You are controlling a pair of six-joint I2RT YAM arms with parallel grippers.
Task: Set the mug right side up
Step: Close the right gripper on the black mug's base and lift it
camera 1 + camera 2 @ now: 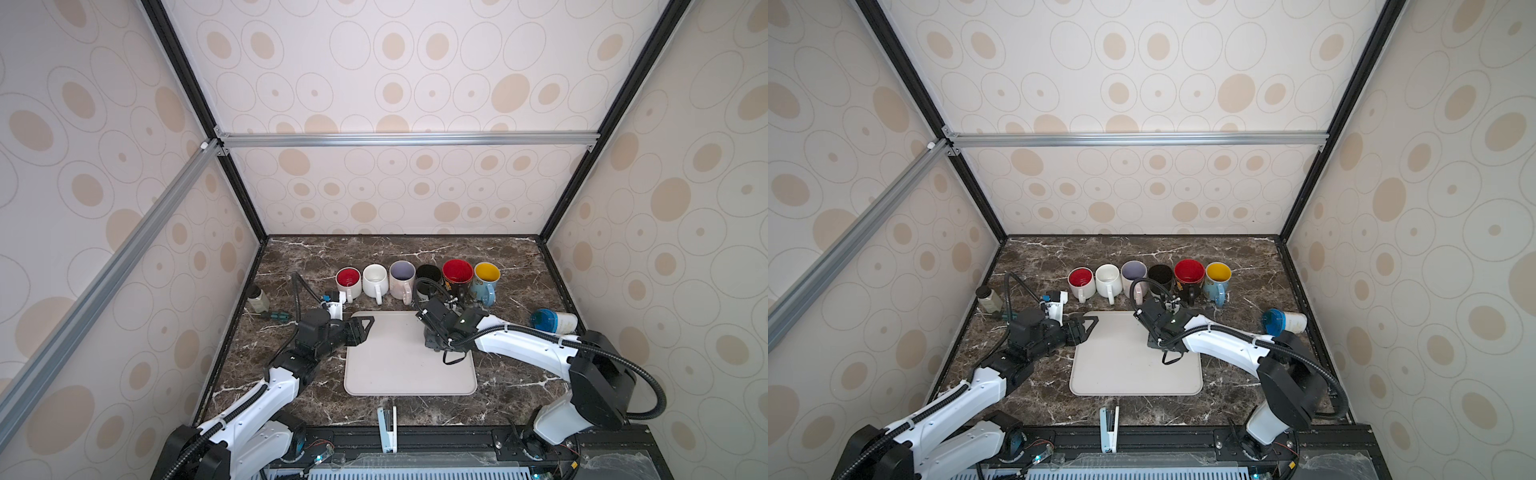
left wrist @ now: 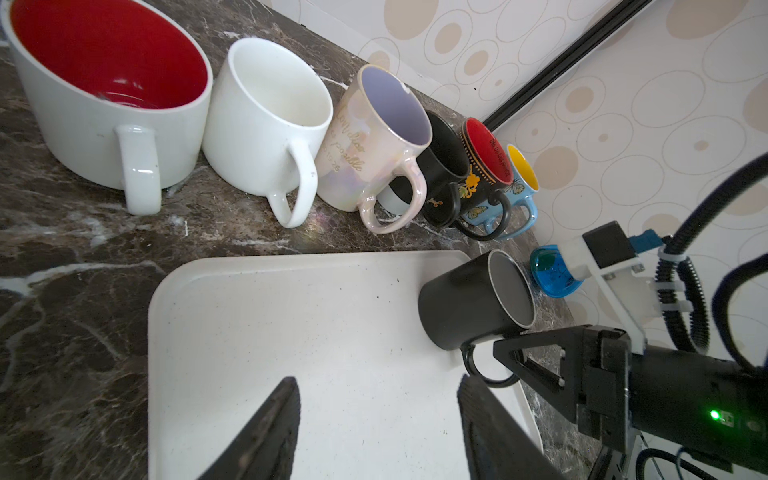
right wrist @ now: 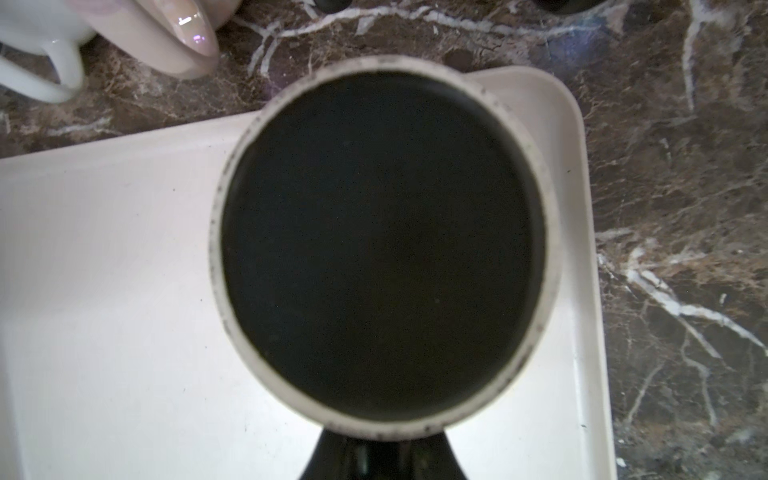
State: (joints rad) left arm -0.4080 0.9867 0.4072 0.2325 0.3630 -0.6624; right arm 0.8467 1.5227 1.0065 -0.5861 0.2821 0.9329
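Note:
A black mug (image 2: 461, 307) stands upside down near the far right corner of the white tray (image 1: 399, 374). Its pale-ringed base (image 3: 382, 241) faces the right wrist camera. In both top views the mug's body is mostly hidden under my right gripper (image 1: 434, 347), and only its handle loop shows in front. My right gripper (image 3: 382, 451) is shut at the mug's handle (image 2: 486, 368). My left gripper (image 2: 378, 380) is open over the tray's left part with nothing between its fingers, and it also shows at the tray's left edge (image 1: 368, 328).
Several upright mugs (image 1: 415, 278) stand in a row behind the tray. A blue-lidded tumbler (image 1: 552, 321) lies on its side at the right. At the left stand a small bottle (image 1: 258, 300) and a screwdriver (image 1: 276, 316). A white stapler (image 1: 387, 428) lies at the front edge.

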